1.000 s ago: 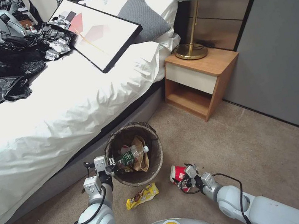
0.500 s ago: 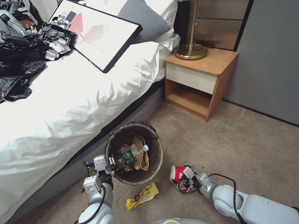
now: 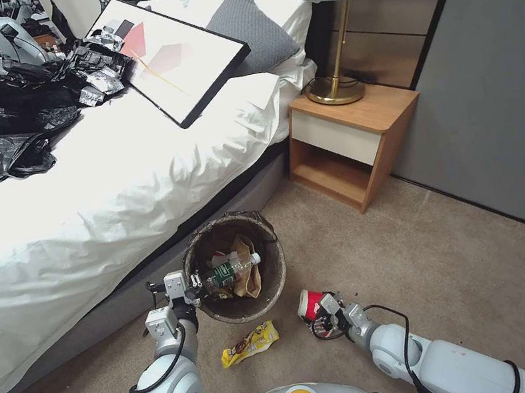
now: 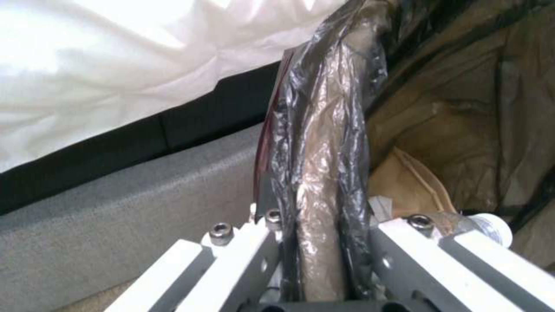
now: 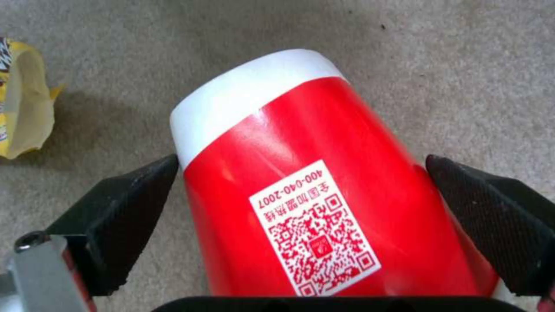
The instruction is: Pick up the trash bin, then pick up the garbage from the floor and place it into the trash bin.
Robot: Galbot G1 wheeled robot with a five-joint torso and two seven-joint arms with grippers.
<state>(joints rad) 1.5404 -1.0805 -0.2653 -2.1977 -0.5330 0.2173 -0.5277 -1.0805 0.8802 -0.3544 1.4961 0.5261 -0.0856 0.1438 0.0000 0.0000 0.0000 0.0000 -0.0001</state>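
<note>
The trash bin (image 3: 272, 289), round with a dark liner over its rim, stands on the carpet by the bed. My left gripper (image 3: 187, 289) is shut on its left rim, and the liner-wrapped rim (image 4: 324, 173) runs between the white fingers (image 4: 243, 242) of that left gripper (image 4: 321, 229). Inside lie a green-labelled bottle (image 3: 227, 274) and a brown paper bag (image 3: 250, 280). A red-and-white paper cup (image 3: 308, 303) lies on its side to the bin's right. My right gripper (image 3: 322, 314) is open, its black fingers (image 5: 127, 208) straddling the cup (image 5: 277, 143). A yellow snack wrapper (image 3: 249, 343) lies in front of the bin.
The bed (image 3: 108, 203) with white bedding runs along the left, its grey base just behind the bin. A wooden nightstand (image 3: 354, 139) with a brass lamp (image 3: 343, 40) stands at the back right against a grey wall. Open carpet (image 3: 465, 269) stretches to the right.
My right arm has lowered the gripper around the cup. The bin, the left gripper and the wrapper have stayed put.
</note>
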